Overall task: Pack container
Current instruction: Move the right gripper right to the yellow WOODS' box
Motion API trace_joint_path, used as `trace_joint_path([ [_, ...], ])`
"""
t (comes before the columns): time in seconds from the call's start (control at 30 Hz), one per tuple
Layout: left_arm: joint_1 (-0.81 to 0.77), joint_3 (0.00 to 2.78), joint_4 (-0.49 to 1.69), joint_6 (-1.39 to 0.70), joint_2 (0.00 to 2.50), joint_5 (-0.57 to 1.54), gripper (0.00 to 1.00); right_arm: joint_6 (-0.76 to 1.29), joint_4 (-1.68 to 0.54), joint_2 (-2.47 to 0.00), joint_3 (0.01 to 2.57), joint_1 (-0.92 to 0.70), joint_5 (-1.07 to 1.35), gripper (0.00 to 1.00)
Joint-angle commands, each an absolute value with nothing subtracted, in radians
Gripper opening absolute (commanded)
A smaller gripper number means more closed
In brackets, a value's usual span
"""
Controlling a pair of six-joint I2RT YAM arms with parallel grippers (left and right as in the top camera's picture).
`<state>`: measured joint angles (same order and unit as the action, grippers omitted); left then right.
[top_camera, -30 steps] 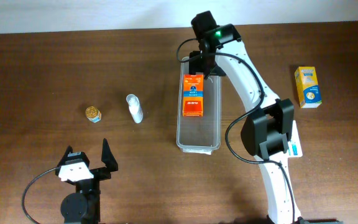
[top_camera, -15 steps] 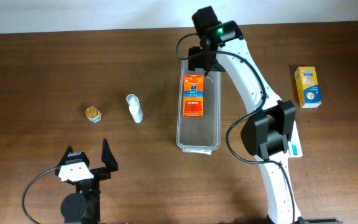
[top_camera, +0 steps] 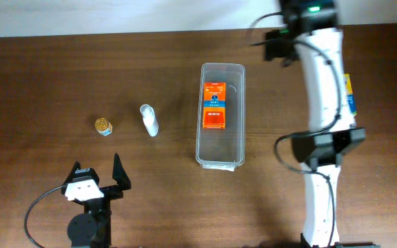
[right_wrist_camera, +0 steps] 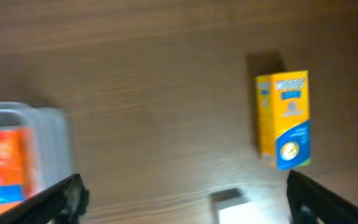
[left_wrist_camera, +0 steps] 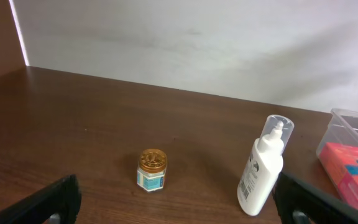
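The clear plastic container (top_camera: 222, 157) lies lengthwise at the table's middle, with an orange box (top_camera: 214, 105) flat inside its far half. In the right wrist view the container (right_wrist_camera: 47, 127) and the orange box (right_wrist_camera: 2, 163) are at the left edge. My right gripper (top_camera: 281, 43) is open and empty, high over the far table, right of the container. In its own view (right_wrist_camera: 188, 205) nothing is between the fingers. My left gripper (top_camera: 99, 176) is open and empty near the front left, also in its own view (left_wrist_camera: 179, 208).
A yellow and blue box (right_wrist_camera: 283, 118) lies right of the container, mostly hidden by my right arm from overhead (top_camera: 351, 96). A white bottle (top_camera: 149, 120) (left_wrist_camera: 263, 168) and a small gold-lidded jar (top_camera: 103, 126) (left_wrist_camera: 152, 170) are left of the container. A white flat object (right_wrist_camera: 232, 208) lies below my right gripper.
My right arm has swung from above the container's far end to the right and back, toward the yellow box. The orange box stays in the container. The left arm has not moved.
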<state>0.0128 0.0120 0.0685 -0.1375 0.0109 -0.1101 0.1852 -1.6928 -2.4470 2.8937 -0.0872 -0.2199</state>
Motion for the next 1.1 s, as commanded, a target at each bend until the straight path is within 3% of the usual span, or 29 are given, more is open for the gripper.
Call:
trace_joint_path([
  [0.0, 0.016, 0.009, 0.069, -0.121, 0.005, -0.120, 1.00, 0.021, -1.699, -2.428, 2.892, 0.047, -0.100, 0.98],
  [0.43, 0.016, 0.009, 0.070, -0.121, 0.005, -0.121, 0.99, -0.128, -1.669, -2.430, 2.652, 0.317, -0.056, 0.98],
  [1.07, 0.016, 0.009, 0.070, -0.121, 0.005, -0.121, 0.99, -0.236, -1.289, -2.430, 2.214, 0.355, -0.064, 0.99],
])
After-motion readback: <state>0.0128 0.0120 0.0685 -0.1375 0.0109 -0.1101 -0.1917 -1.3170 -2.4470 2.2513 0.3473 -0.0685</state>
